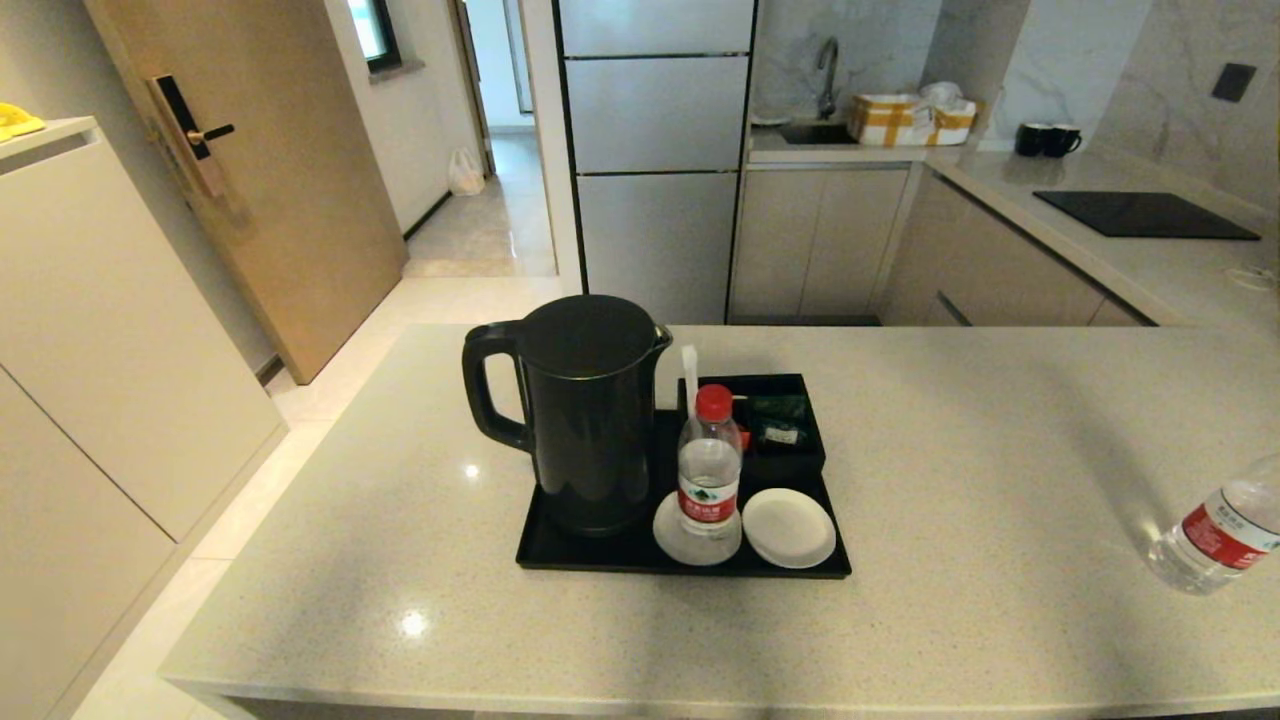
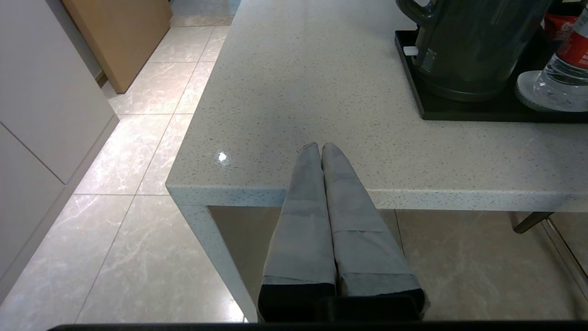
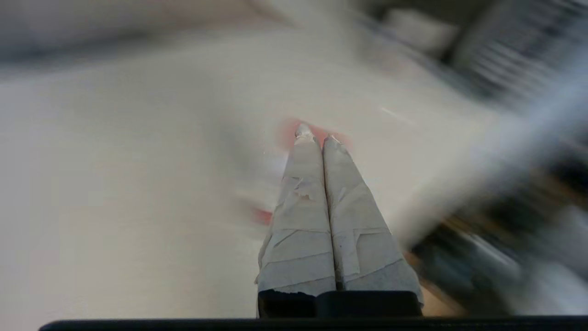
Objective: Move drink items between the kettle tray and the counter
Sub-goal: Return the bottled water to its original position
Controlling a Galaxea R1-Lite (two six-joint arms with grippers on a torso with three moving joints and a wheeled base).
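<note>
One clear water bottle (image 1: 709,470) with a red cap stands on the left white coaster (image 1: 668,535) of the black kettle tray (image 1: 560,552). The right coaster (image 1: 788,527) is bare. A second bottle (image 1: 1215,530) is on the grey speckled counter (image 1: 980,450) at the far right, its top cut off by the picture's edge. Neither arm shows in the head view. My left gripper (image 2: 320,145) is shut and empty, over the counter's front left edge, well short of the tray (image 2: 459,110) and bottle (image 2: 567,59). My right gripper (image 3: 318,136) is shut, above the counter, a smeared red shape (image 3: 285,132) behind its tips.
A black kettle (image 1: 585,410) fills the tray's left half. The compartment box (image 1: 770,420) with sachets sits at the tray's back right. Beyond the counter are a hob (image 1: 1145,214), two black mugs (image 1: 1045,139) and a sink. Floor lies left of the counter.
</note>
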